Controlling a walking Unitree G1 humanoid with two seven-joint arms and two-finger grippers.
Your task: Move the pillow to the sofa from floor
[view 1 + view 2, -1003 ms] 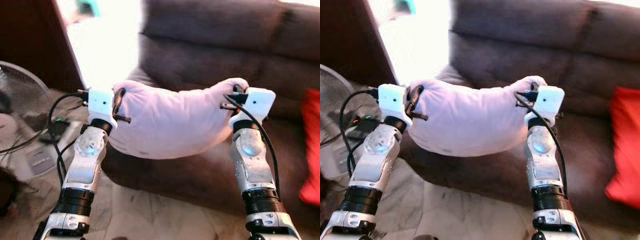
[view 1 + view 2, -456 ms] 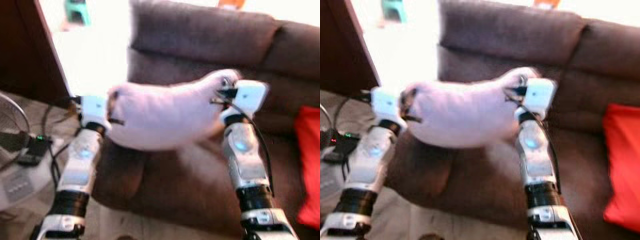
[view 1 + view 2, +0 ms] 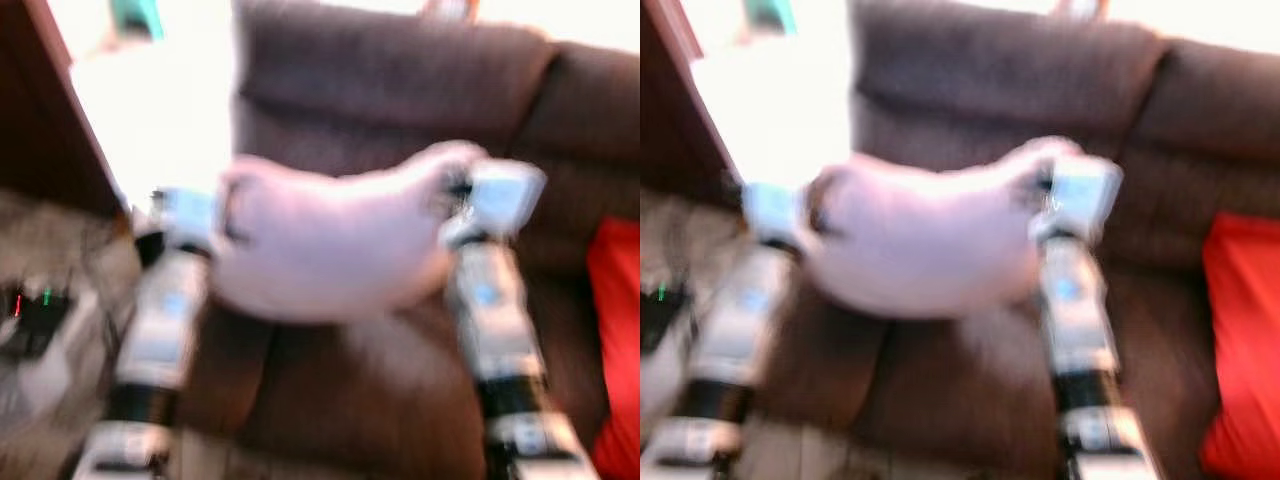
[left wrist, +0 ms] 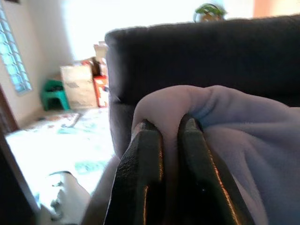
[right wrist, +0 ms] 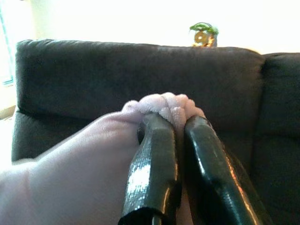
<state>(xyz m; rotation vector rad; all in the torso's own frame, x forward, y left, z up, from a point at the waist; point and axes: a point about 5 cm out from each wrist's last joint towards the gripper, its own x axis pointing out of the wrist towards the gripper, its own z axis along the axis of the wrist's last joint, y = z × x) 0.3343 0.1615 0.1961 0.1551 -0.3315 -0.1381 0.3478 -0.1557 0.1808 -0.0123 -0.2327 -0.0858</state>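
A pale pink pillow [image 3: 335, 235] hangs in the air between my two arms, above the seat of the dark brown sofa [image 3: 400, 90]. My left gripper [image 3: 232, 205] is shut on the pillow's left corner, with the cloth pinched between its black fingers [image 4: 143, 168]. My right gripper [image 3: 455, 190] is shut on the pillow's right corner, and a bunched fold of pillow [image 5: 161, 105] sticks out past its fingers [image 5: 154, 164]. Both head views are blurred by motion.
A red cushion [image 3: 1240, 340] lies on the sofa seat at the right. On a white stand at the left is a black device with small lights [image 3: 30, 310]. Bright light floods the floor beyond the sofa's left arm. A green stool [image 4: 54, 91] and boxes stand farther back.
The whole view has shifted and blurred as I move closer to the sofa; the fan has left the frame. The pillow stays held between both grippers, now over the seat.
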